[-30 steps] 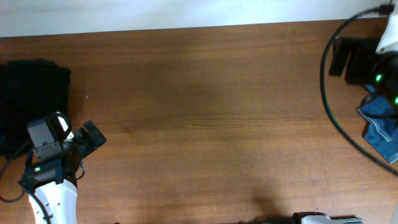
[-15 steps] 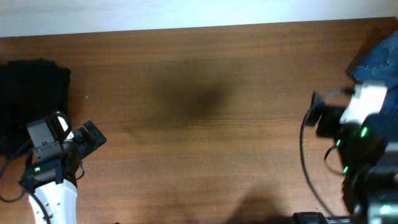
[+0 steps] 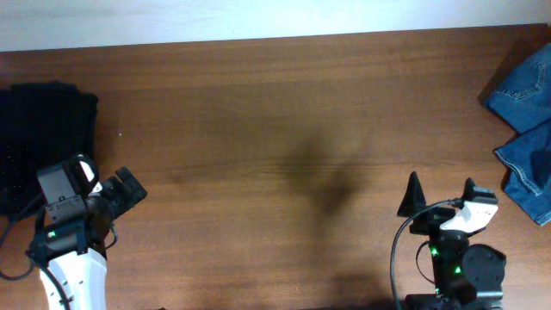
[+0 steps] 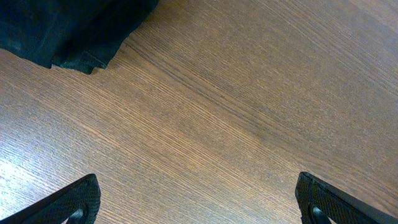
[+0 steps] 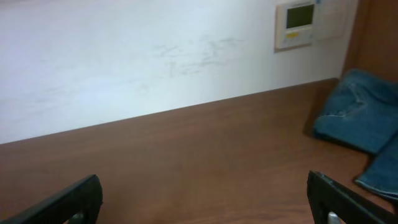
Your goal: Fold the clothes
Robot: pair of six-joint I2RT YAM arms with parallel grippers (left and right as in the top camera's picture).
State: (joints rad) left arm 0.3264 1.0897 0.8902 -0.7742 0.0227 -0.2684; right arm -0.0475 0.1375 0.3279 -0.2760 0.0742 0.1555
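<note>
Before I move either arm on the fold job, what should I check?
1. Left gripper open and empty: ok.
2. Right gripper open and empty: ok.
3. Black garment spread out for folding: not ok, it lies in a compact pile at the table's left edge.
4. Blue jeans away from the black garment: ok, they lie at the opposite edge.
5. Black pile is trousers, not a top: cannot tell.

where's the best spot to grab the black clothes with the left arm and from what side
Probably the hem corner of the black clothes, which lies flat and sticks out on the table. Bring the open left gripper in low from the table's middle side; the rest looks piled thick.
</note>
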